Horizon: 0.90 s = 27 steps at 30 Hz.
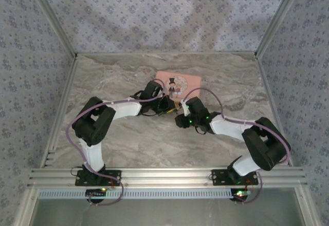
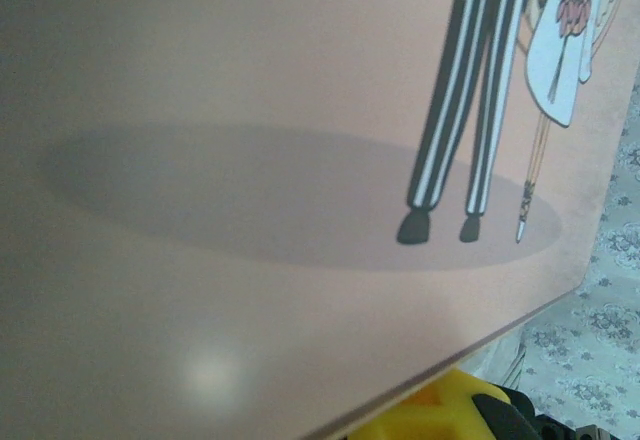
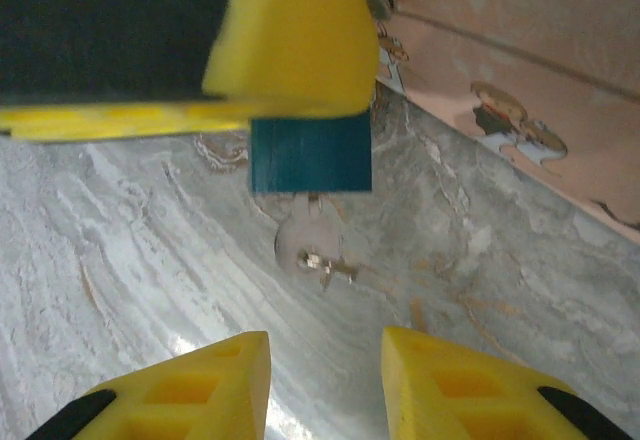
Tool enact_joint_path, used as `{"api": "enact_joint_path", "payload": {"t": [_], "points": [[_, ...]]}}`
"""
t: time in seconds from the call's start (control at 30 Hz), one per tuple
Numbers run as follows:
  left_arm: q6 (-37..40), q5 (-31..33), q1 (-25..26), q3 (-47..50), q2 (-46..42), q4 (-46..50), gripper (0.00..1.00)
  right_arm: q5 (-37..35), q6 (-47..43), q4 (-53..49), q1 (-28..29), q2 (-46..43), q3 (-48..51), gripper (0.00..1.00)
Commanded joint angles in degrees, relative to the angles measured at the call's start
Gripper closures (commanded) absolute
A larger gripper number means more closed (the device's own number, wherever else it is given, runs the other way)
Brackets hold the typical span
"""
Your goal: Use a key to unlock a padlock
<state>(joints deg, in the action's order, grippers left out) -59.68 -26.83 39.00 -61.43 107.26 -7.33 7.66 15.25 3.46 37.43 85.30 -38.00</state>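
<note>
Padlock [image 3: 310, 155], small and blue, is pinched tight in the left gripper [image 1: 175, 106], right beside the pink tin [image 3: 520, 60]. The key [image 3: 312, 250] hangs just under it, touching it. The right gripper [image 3: 325, 360] sits close by, its fingers apart, holding nothing.

pink rectangular tin [image 1: 179, 82] resting on grey marble tabletop [image 1: 128, 144], behind small teal padlock [image 3: 310, 155] | pale silver key [image 3: 308, 245] sitting against padlock's underside
</note>
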Motion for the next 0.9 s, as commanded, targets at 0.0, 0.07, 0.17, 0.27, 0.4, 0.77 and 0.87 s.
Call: {"api": "enact_joint_path", "payload": {"t": [0.0,0.07,0.17,0.27,0.4,0.77,0.87], "points": [[-4.08,-5.67,-0.07,-0.84,0.84,2.81,1.00,-3.58,-0.17,0.75,0.99,0.95,-3.01,0.63],[-4.21,-5.67,-0.09,-0.80,0.80,2.76,1.00,-4.94,-0.28,0.13,1.31,0.93,-3.74,0.61],[-4.13,-5.85,-0.07,-1.01,0.93,2.76,1.00,-6.29,-0.72,-1.50,1.50,1.37,-5.26,0.61],[-4.16,-5.95,-0.07,-1.19,1.07,2.76,1.00,-6.59,-1.05,-2.49,1.60,1.88,-5.97,0.62],[-4.18,-6.11,-0.16,-1.40,1.03,2.76,1.00,-6.34,-1.35,-3.16,1.79,2.46,-6.61,0.62],[-3.95,-6.21,-0.35,-1.41,0.64,3.17,1.00,-5.87,-2.56,-3.71,1.96,3.35,-7.81,0.79],[-3.75,-6.18,-0.33,-1.50,0.75,3.38,1.00,-4.69,-3.07,-4.17,1.99,2.99,-8.07,0.94]]}}
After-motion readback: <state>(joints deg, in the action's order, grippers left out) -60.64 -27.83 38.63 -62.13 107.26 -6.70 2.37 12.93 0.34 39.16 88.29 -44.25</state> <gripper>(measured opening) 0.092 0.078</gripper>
